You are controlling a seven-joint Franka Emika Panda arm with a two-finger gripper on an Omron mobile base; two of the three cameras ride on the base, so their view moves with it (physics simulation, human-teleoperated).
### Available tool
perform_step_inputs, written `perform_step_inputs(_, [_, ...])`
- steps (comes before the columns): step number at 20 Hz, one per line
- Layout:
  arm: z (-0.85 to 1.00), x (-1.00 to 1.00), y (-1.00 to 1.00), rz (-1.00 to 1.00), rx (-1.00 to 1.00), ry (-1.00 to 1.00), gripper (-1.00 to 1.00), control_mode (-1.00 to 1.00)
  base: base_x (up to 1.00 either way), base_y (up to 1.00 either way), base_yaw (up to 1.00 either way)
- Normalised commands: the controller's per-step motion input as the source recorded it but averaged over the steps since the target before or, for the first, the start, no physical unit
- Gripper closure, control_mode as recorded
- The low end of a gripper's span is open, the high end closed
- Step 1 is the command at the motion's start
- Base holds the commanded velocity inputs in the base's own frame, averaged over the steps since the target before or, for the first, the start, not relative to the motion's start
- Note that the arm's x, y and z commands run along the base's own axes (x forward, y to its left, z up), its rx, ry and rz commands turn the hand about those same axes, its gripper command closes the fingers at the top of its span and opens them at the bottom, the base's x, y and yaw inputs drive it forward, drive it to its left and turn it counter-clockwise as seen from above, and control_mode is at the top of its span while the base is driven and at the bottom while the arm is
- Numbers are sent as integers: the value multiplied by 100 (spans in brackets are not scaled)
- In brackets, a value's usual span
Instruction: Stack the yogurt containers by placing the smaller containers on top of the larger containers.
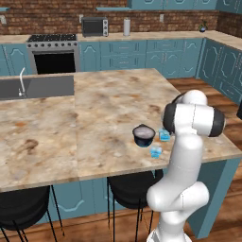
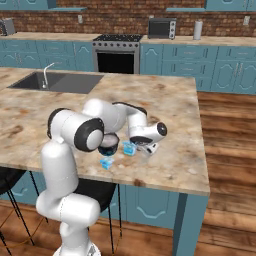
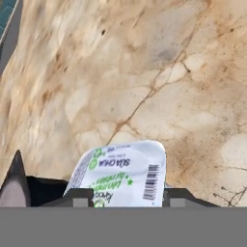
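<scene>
Partly hidden yogurt cup (image 3: 120, 174) between pincer (image 3: 126, 195) fingertips, tub (image 1: 143, 135) beside

On the surface (image 1: 94, 118), near its front edge, the tub (image 1: 143, 135) stands with one small cup (image 1: 164, 135) just to its right and the other small cup (image 1: 156, 152) in front of it, closer to the edge. The sink (image 1: 38, 87) is set into the surface well to the left and farther back. The end effector (image 3: 126, 193) sits just to the right of the cup on the right.
</scene>
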Motion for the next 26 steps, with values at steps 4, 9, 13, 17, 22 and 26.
perform_step_inputs(4, [0, 17, 29, -2, 0, 1, 100, -100, 0, 0, 0])
perform_step_inputs(9, [2, 1, 4, -5, 1, 0, 100, -100, 0, 0, 0])
perform_step_inputs(13, [14, -6, -6, -8, 6, -1, 100, -100, 0, 0, 0])
perform_step_inputs(17, [29, -20, -23, -8, 10, -3, 100, -100, 0, 0, 0])
perform_step_inputs(22, [38, -42, -33, -5, 7, -1, 100, -100, 0, 0, 0])
perform_step_inputs(26, [54, -59, -19, -3, 0, -4, 100, -100, 0, 0, 0])
